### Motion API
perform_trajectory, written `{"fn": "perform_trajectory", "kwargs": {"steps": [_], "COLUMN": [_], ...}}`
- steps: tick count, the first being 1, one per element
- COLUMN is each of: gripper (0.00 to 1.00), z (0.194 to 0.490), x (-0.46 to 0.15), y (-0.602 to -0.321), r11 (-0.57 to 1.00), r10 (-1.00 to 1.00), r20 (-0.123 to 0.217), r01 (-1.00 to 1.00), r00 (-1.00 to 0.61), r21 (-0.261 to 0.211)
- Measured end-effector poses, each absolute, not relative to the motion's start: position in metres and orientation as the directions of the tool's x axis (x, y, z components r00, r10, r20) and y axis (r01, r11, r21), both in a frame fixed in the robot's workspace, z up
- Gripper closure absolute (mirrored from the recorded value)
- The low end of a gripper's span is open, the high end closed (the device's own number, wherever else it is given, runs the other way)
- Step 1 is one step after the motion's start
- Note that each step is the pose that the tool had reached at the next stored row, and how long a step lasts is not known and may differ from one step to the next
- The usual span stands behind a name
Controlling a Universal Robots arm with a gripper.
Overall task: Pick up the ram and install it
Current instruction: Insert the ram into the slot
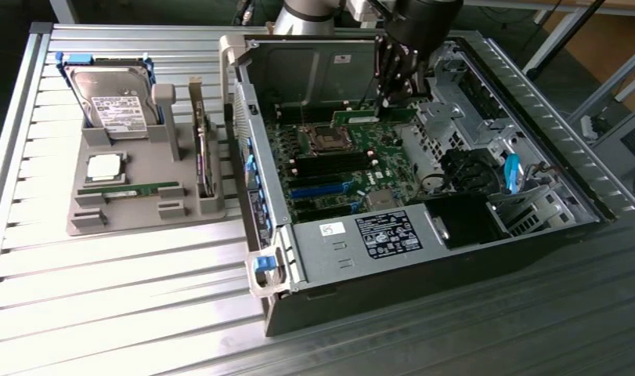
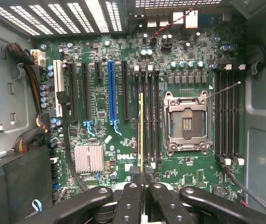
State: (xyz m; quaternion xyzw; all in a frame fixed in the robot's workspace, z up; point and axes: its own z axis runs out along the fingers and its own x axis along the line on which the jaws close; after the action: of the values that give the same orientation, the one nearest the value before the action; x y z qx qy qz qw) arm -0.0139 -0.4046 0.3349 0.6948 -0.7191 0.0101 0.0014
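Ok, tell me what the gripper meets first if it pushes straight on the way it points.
The ram clamped in the gripper leads, so it would probably meet the black memory slots beside the CPU socket first; depth is unclear.

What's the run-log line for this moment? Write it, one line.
gripper: shut on ram | ram: edge-on over memory slots beside CPU socket | second ram: on tray

Ram (image 2: 141,133) end hidden between fingers (image 2: 127,205); arm (image 1: 301,16) cut off by exterior view's upper edge.
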Motion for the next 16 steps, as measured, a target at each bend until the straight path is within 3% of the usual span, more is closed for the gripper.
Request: {"fn": "perform_trajectory", "kwargs": {"steps": [16], "gripper": [0.89], "z": [0.3294], "x": [-0.0139], "y": [-0.4046], "r11": [0.034], "r10": [-0.999], "r20": [0.016], "r01": [-0.999], "r00": [-0.034], "r21": [-0.013]}}
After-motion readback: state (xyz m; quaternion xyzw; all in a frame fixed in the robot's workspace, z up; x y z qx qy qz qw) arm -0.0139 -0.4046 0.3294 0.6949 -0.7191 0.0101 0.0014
